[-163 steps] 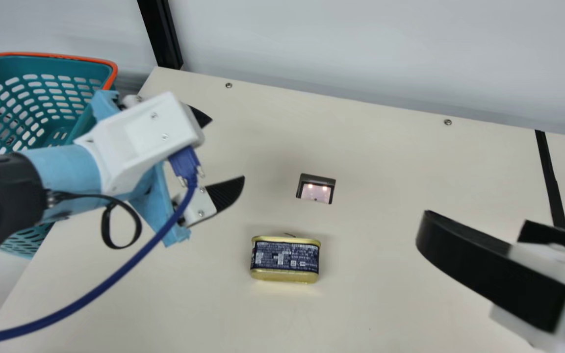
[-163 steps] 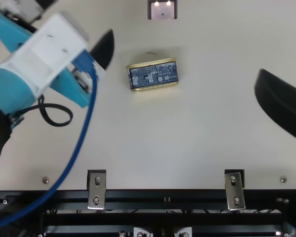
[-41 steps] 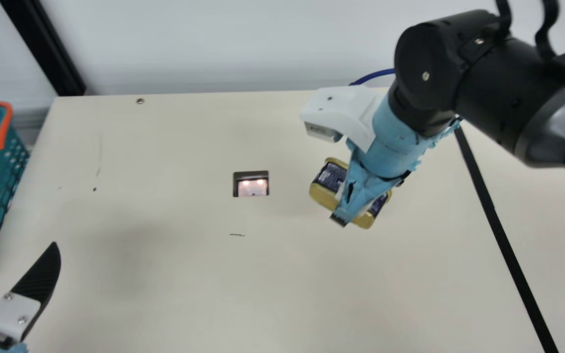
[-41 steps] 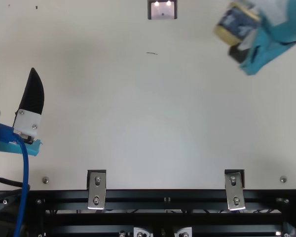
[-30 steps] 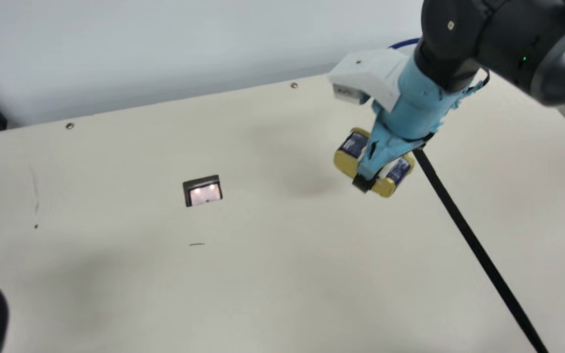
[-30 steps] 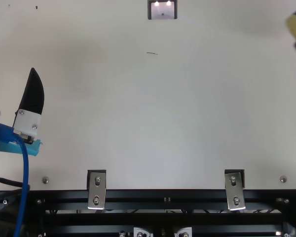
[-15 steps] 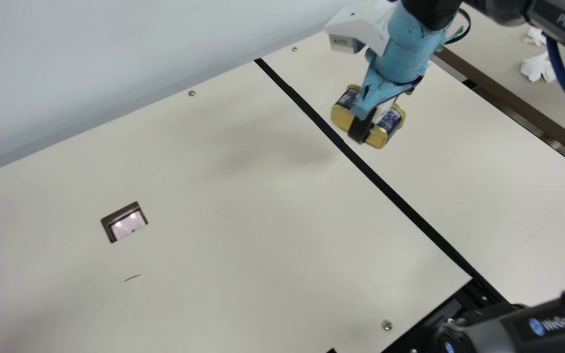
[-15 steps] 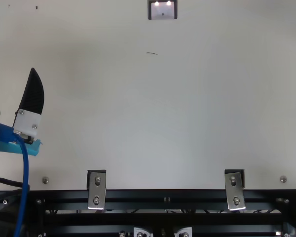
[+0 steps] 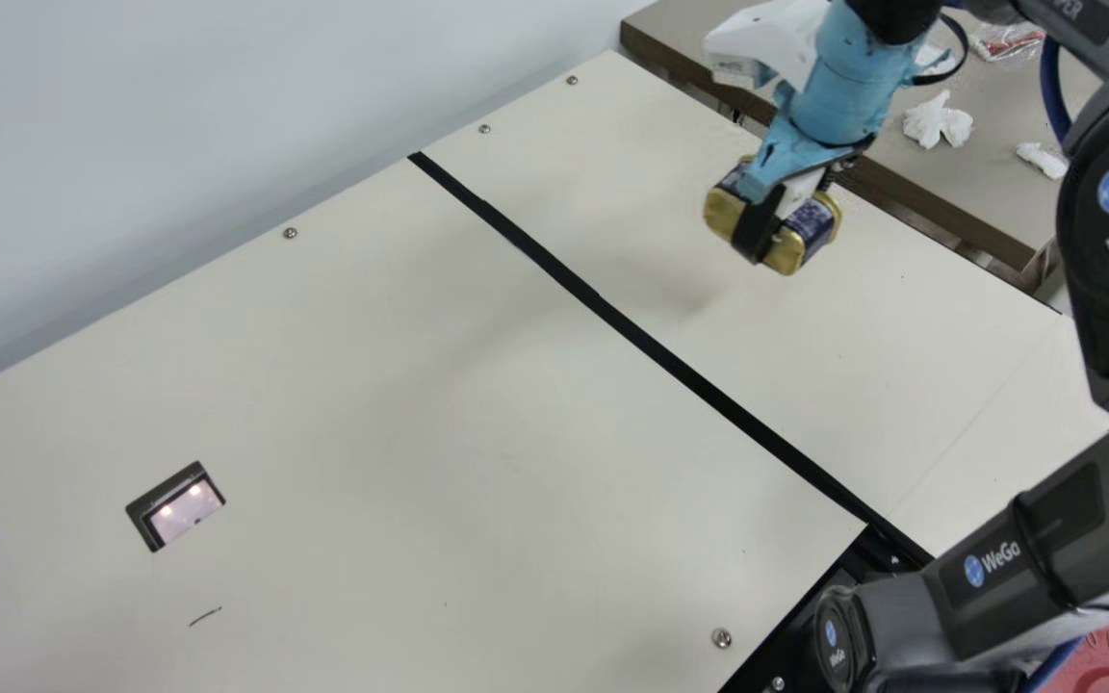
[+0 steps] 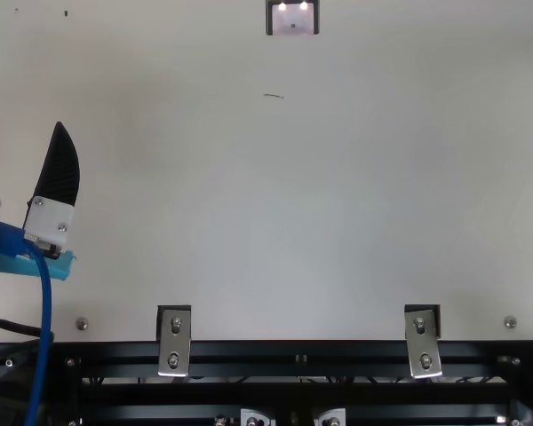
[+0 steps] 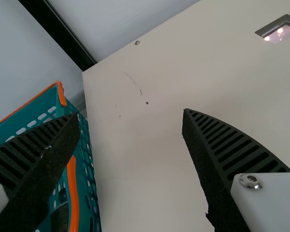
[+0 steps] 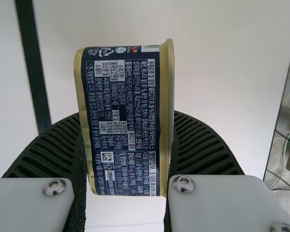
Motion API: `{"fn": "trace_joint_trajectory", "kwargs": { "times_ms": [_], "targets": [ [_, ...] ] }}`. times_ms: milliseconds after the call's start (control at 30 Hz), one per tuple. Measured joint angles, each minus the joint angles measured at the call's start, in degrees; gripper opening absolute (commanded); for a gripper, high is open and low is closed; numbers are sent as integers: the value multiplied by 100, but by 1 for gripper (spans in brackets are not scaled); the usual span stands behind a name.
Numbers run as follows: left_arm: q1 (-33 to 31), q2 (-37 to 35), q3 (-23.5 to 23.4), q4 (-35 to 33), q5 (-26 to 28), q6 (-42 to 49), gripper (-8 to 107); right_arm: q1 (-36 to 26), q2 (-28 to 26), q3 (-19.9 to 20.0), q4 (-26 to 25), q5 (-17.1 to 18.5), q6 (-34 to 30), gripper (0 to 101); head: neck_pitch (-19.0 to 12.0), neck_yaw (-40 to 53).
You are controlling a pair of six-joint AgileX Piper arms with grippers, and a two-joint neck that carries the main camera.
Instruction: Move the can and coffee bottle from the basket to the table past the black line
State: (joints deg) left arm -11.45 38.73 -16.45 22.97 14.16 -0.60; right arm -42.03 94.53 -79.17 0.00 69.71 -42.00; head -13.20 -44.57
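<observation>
The job looks under half done: the right gripper [image 12: 127,145], clamped on the can [image 9: 812,221], holds it over the table [image 9: 901,337] past the black line [image 9: 603,303], for lowering, while the left gripper [image 11: 129,115], jaws apart, is near the basket [image 11: 62,94], whose dark shape [image 11: 60,217] may be the unmoved coffee bottle.

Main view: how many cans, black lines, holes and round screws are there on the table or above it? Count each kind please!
Can, in my right hand: 1
Black line: 1
Hole: 1
Screws showing in the tabletop: 4
Total: 7
</observation>
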Motion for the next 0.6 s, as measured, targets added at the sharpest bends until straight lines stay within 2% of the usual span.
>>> {"fn": "trace_joint_trajectory", "kwargs": {
  "times_ms": [300,600],
  "targets": [
    [0,0,0,0,0,0,90,-483,215,37,0,-182,-193,0,0,0],
    [0,0,0,0,0,0,90,-757,406,462,198,-774,-461,0,0,-29]
  ]
}}
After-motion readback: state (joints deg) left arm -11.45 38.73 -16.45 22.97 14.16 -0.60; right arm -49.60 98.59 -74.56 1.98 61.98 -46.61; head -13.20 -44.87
